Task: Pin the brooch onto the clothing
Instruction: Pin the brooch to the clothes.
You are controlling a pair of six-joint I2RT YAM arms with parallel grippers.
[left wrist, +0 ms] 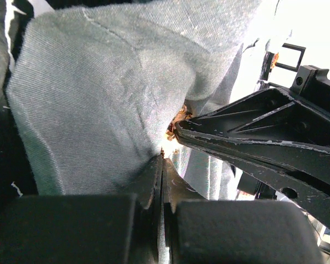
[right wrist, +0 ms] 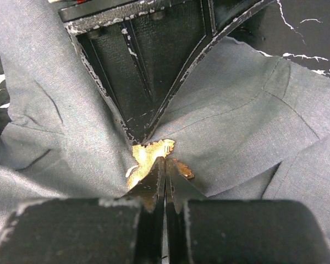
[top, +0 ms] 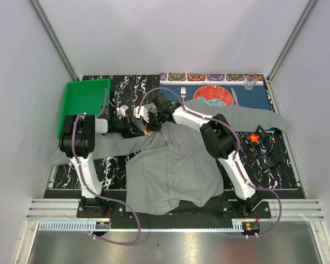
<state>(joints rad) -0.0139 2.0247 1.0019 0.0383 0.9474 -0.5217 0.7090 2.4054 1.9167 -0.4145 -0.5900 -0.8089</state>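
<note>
The left gripper (left wrist: 162,160) pinches the shirt (left wrist: 99,99) taut, likely so the right gripper (right wrist: 165,163), clamped on the brooch (right wrist: 147,155) at the shirt's upper left, can pin.

Robotics lab test cell: plain white panels (top: 154,33) walled table in; aluminium rails (top: 49,208) and looped purple cables (top: 138,226) sat at 6 o'clock; black marbled tabletop (top: 113,165).

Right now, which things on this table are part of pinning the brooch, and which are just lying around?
Part of the job: grey shirt; gold brooch, pinched by the right gripper; left gripper, shut on the shirt fabric beside it.
Just lying about: green tray; blue placemat; clear cup; small orange object.
</note>
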